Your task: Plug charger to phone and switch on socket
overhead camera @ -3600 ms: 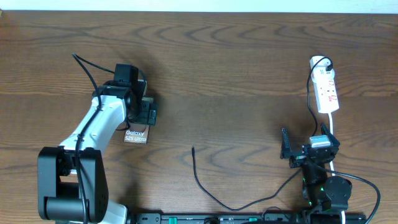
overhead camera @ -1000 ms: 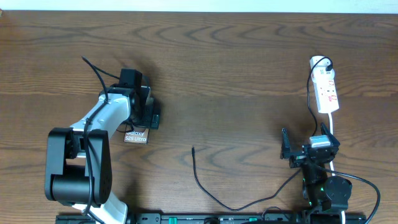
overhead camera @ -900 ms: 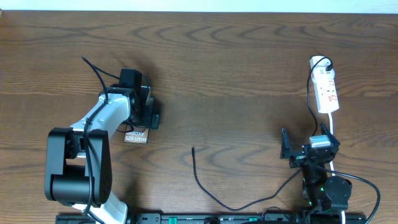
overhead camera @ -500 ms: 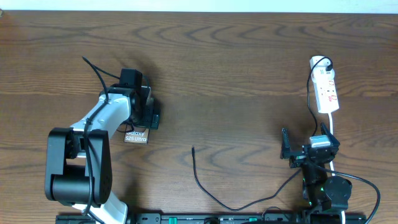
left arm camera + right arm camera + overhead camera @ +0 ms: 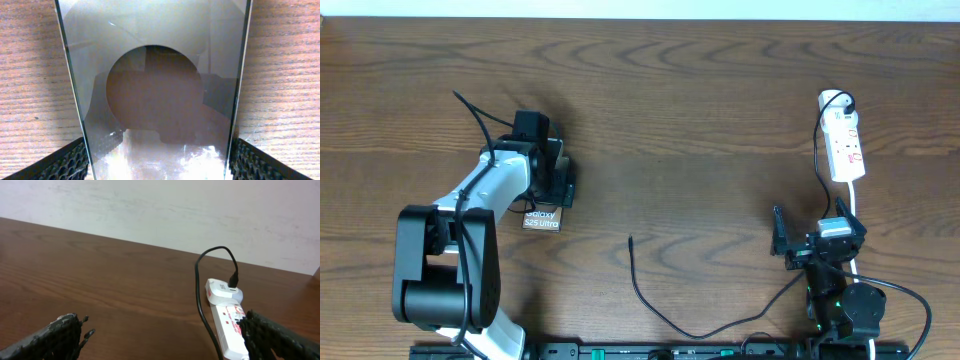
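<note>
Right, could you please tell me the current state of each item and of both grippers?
phone: unplugged, gripped at its two side edges.
charger: one end in the socket's white adapter; connector tip free on the table, apart from the phone.
socket: flat on the table; switch position too small to tell.
left gripper: shut on the phone.
right gripper: open, empty.

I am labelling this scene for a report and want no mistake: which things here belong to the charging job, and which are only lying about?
Belong to the job:
the phone, clamped by the left gripper
the charger, its tip free on the table
the socket

Only there:
the right gripper, open and empty
the table itself
</note>
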Robot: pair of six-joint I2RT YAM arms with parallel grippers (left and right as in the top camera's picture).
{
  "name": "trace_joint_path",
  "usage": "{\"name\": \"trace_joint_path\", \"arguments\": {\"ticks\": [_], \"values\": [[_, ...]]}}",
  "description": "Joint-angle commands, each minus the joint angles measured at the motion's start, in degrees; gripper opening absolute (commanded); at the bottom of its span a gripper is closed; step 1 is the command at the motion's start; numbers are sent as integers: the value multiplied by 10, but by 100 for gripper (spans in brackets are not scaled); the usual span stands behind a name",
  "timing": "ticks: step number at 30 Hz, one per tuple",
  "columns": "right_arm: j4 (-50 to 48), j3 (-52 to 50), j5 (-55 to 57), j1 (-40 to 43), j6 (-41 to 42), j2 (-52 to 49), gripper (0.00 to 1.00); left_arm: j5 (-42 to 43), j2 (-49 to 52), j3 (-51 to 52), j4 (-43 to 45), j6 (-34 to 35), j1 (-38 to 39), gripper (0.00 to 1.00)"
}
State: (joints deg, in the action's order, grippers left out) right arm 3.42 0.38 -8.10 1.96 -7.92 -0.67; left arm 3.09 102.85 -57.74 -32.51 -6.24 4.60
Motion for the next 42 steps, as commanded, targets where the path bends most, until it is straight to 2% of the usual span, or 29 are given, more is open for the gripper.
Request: {"name": "trace_joint_path", "arguments": {"ticks": [1,36,42], "values": [[2,-1,0,-2,6,2,99,-40,18,21,-2,-6,-3,86],[2,-1,0,-2,6,2,99,-40,18,21,-2,-6,-3,79],[2,-1,0,-2,6,2,99,-40,18,21,-2,-6,-3,62]]}}
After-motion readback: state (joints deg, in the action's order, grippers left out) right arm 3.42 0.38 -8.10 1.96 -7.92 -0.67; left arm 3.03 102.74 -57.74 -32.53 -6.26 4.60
